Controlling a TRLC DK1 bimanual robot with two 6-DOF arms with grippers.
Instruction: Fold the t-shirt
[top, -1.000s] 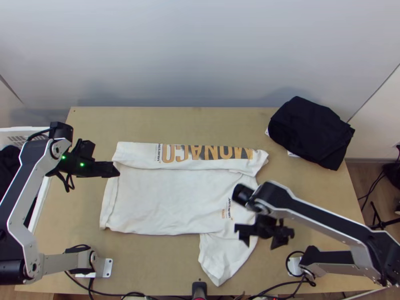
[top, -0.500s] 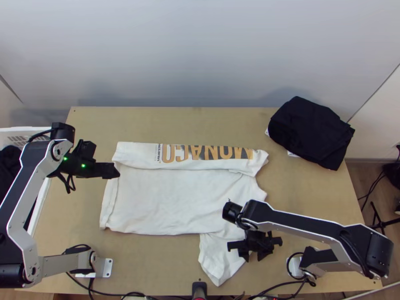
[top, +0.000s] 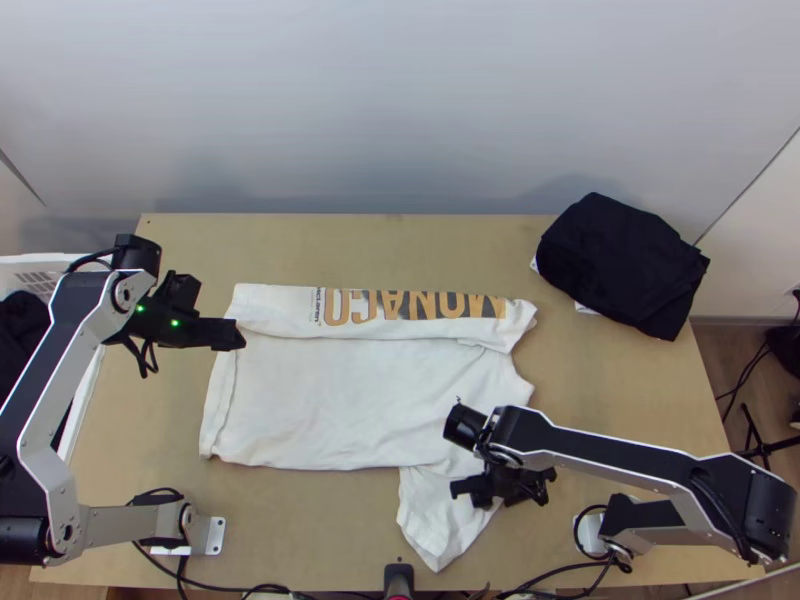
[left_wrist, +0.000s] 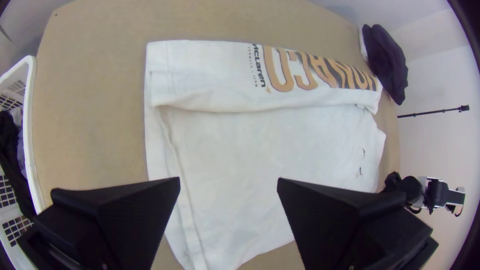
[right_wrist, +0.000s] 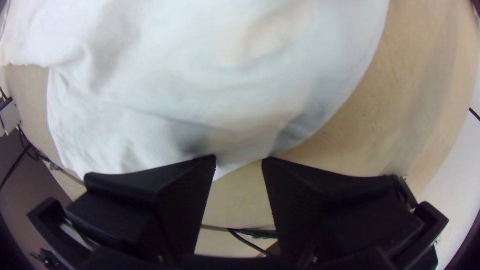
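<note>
The white t-shirt (top: 340, 390) lies flat on the table, its far long side folded inward so that a strip with large printed letters faces up. One sleeve (top: 440, 520) sticks out toward the near edge. My left gripper (top: 232, 335) hangs over the shirt's left end; in the left wrist view the left gripper (left_wrist: 229, 181) stands open above the t-shirt (left_wrist: 240, 150). Low over the sleeve's right edge is my right gripper (top: 490, 500). From the right wrist, the right gripper (right_wrist: 239, 159) is open, with the edge of the white cloth (right_wrist: 200, 90) between and just beyond its fingertips.
A folded black cloth pile (top: 625, 265) lies at the table's far right corner. To the left of the table stands a white basket (left_wrist: 31, 125) with dark cloth in it. Cables run along the near edge, beside a dark device (top: 398, 578).
My right gripper has moved left and slightly toward the near edge, over the sleeve. The left arm has shifted slightly right. The t-shirt lies as before.
</note>
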